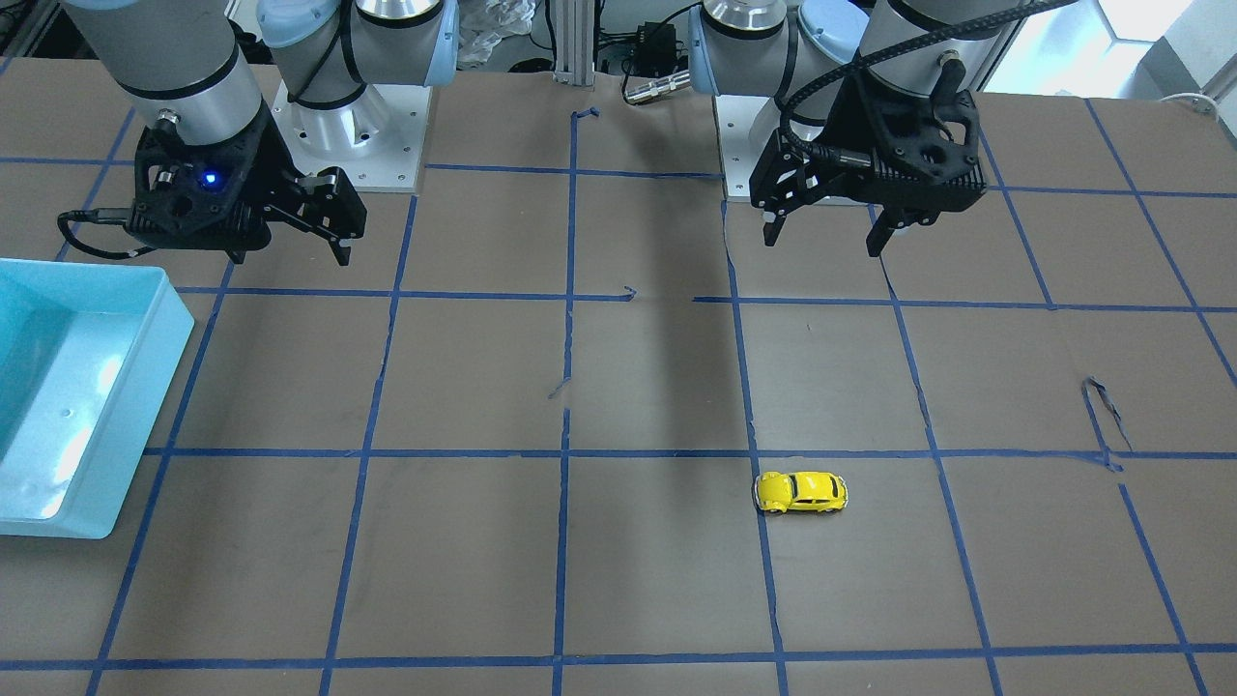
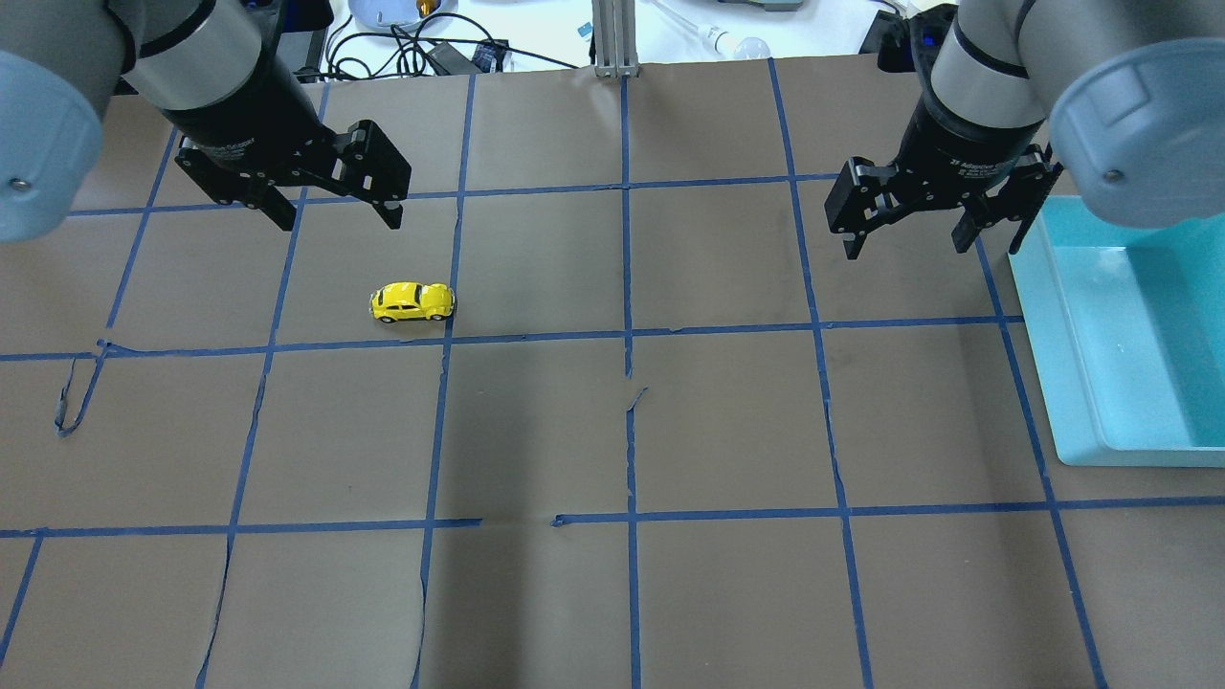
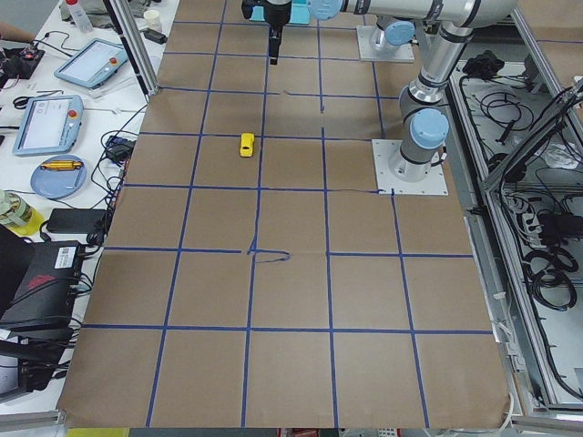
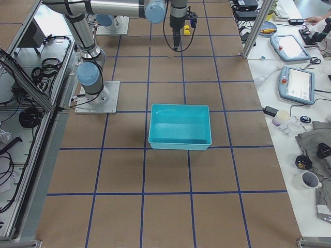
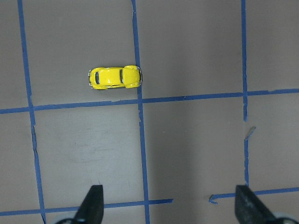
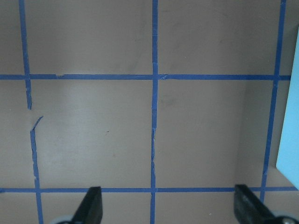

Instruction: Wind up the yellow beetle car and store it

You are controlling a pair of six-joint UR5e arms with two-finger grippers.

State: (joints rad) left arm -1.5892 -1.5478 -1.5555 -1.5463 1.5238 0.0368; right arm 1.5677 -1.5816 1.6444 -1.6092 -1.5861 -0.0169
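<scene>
The yellow beetle car [image 1: 801, 492] [image 2: 412, 301] [image 3: 246, 145] stands on its wheels on the brown paper, beside a blue tape line. My left gripper [image 1: 823, 242] [image 2: 341, 223] hangs open above the table, about a grid cell from the car and apart from it. In the left wrist view the car [image 5: 115, 77] lies ahead of the spread left gripper [image 5: 169, 205], up and to the left. My right gripper [image 1: 290, 253] [image 2: 904, 247] [image 6: 168, 207] is open and holds nothing, hovering beside the turquoise bin [image 2: 1043, 325] [image 1: 145, 367] [image 4: 180, 142].
Blue tape marks a grid on the paper, which is torn in places [image 2: 77, 392]. Both arm bases [image 1: 353, 135] [image 1: 744, 145] stand at the robot's edge. An aluminium post [image 2: 612, 38] rises at the far edge. A bench with tablets [image 3: 46, 123] runs along the far side of the table.
</scene>
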